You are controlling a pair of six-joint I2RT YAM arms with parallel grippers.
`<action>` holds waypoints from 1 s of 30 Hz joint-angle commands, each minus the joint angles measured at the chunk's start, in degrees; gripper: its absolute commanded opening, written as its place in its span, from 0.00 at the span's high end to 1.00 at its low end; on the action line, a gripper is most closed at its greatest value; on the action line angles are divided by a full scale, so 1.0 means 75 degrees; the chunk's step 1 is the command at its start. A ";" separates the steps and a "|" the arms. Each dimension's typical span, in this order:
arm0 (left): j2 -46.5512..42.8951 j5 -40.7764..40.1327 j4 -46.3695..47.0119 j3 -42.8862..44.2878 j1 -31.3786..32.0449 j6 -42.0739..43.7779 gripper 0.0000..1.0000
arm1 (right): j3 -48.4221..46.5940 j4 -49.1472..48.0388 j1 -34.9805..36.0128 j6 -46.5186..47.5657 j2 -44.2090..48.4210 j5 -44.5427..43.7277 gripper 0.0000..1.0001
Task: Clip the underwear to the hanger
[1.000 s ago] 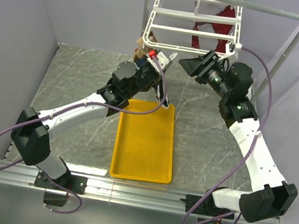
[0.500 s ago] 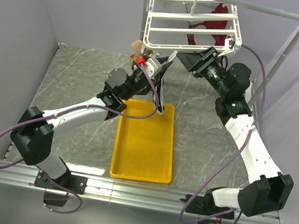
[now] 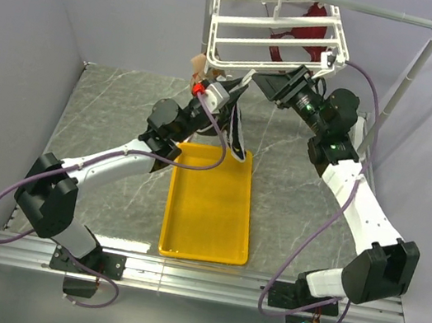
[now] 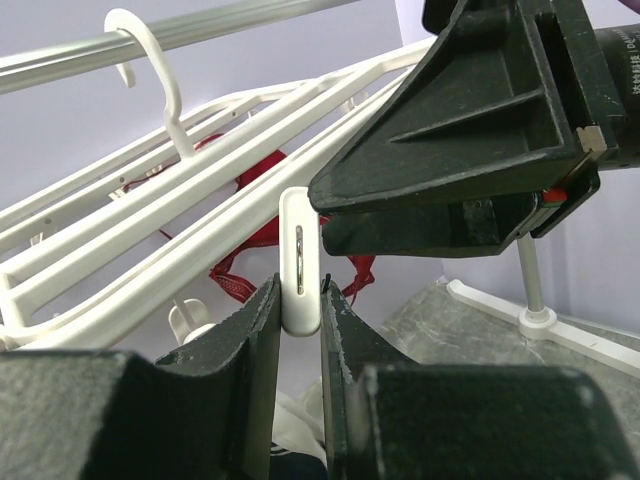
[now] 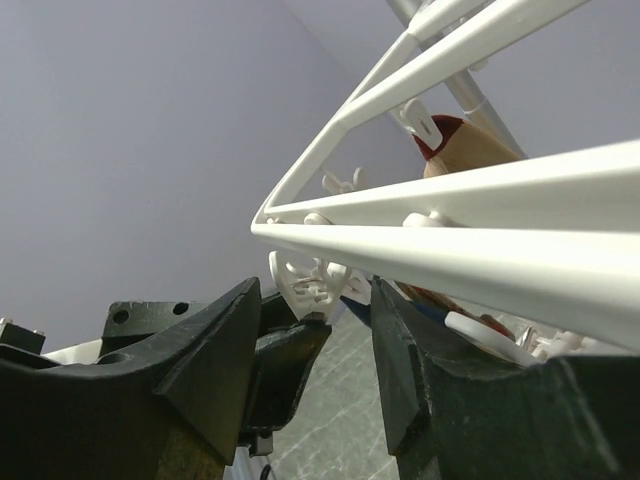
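The white hanger (image 3: 263, 48) hangs by its hook from the pole and tilts toward me. My left gripper (image 3: 240, 85) is raised to its front edge and is shut on a white clip; the navy underwear (image 3: 236, 132) dangles over the tray. In the left wrist view a white clip (image 4: 300, 250) stands between my fingertips (image 4: 262, 330), with navy and white fabric (image 4: 290, 466) low in the gap. My right gripper (image 3: 274, 89) is open just to the right. In the right wrist view its jaws flank a dangling clip (image 5: 308, 285) under the hanger bar (image 5: 450, 250).
A yellow tray (image 3: 207, 219) lies on the grey table between the arms. A dark red garment (image 3: 304, 31) hangs at the hanger's far side. A brown cloth (image 3: 195, 63) shows at its left corner. The white pole stand (image 3: 407, 74) rises at the right.
Both grippers have risen and closed in on the hanger's front edge. The hanger has tipped up toward me. The underwear now hangs free over the tray.
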State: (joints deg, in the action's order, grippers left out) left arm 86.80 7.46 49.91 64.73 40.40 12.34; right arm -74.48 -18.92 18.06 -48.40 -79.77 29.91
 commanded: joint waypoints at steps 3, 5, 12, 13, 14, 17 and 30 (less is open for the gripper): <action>-0.0183 0.0785 0.0798 -0.0216 0.0039 0.0054 1.00 | -0.0265 -0.0477 -0.0030 -0.0331 -0.0356 0.0453 0.47; -0.0160 0.0891 0.0798 -0.0275 0.0039 0.0124 1.00 | -0.0265 -0.0630 -0.0030 -0.0378 -0.0403 0.0605 0.48; -0.0090 0.1290 0.0963 -0.0486 0.0039 0.0628 1.00 | -0.0300 -0.0700 -0.0018 -0.0484 -0.0544 0.0746 0.49; -0.0090 0.1336 0.0974 -0.0486 0.0050 0.0663 1.00 | -0.0323 -0.0654 -0.0030 -0.0507 -0.0567 0.0735 0.49; -0.0090 0.1383 0.0997 -0.0509 0.0050 0.0710 1.00 | -0.0324 -0.0630 -0.0030 -0.0484 -0.0556 0.0723 0.47; -0.0055 0.1477 0.0986 -0.0463 0.0039 0.0816 1.00 | -0.0335 -0.0525 -0.0018 -0.0507 -0.0556 0.0688 0.43; 0.0016 0.1255 0.0962 -0.0275 0.0050 0.0652 1.00 | 0.0918 -0.0642 0.0040 -0.1246 0.0404 -0.0917 0.43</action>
State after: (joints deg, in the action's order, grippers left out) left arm 87.90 13.15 53.67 61.71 39.86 18.50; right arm -68.90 -24.82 18.09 -56.05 -79.22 27.64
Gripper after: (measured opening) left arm 0.239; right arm 0.568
